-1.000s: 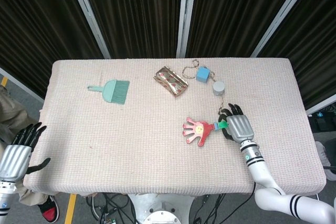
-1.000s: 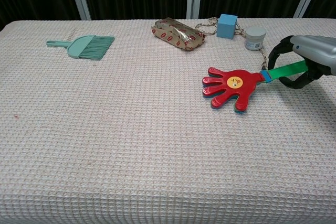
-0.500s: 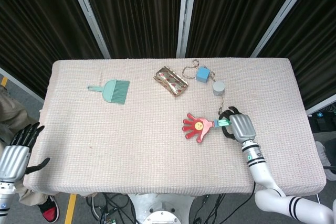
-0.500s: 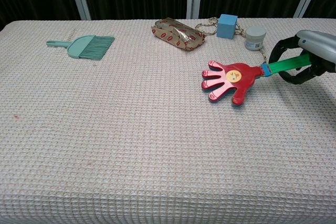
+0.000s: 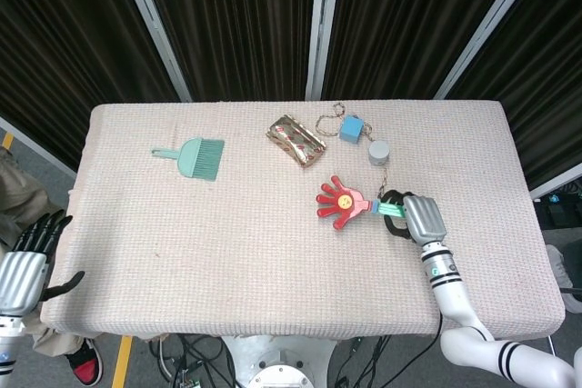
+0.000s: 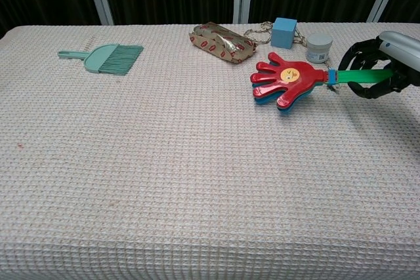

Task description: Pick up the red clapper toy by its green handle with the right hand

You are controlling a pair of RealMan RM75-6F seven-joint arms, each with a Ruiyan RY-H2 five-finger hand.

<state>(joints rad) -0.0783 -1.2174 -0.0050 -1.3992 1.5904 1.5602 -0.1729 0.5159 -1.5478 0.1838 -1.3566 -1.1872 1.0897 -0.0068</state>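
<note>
The red clapper toy (image 5: 341, 203) (image 6: 284, 80), shaped like a hand with a yellow face, hangs above the table cloth on the right side. My right hand (image 5: 414, 218) (image 6: 388, 63) grips its green handle (image 5: 391, 210) (image 6: 360, 77), fingers curled around it. The red palm points left, away from my hand. My left hand (image 5: 27, 256) hangs off the table's left edge with fingers apart and nothing in it; the chest view does not show it.
A teal hand brush (image 5: 194, 156) (image 6: 105, 56) lies at the back left. A patterned pouch (image 5: 296, 141) (image 6: 222, 42), a blue cube (image 5: 352, 128) (image 6: 283, 32), a small grey jar (image 5: 378, 152) (image 6: 319, 48) and a chain (image 5: 328, 119) sit at the back, just beyond the toy.
My right hand has lifted the clapper off the cloth and carried it up and slightly toward the back; the red palm now sits higher and flatter.
</note>
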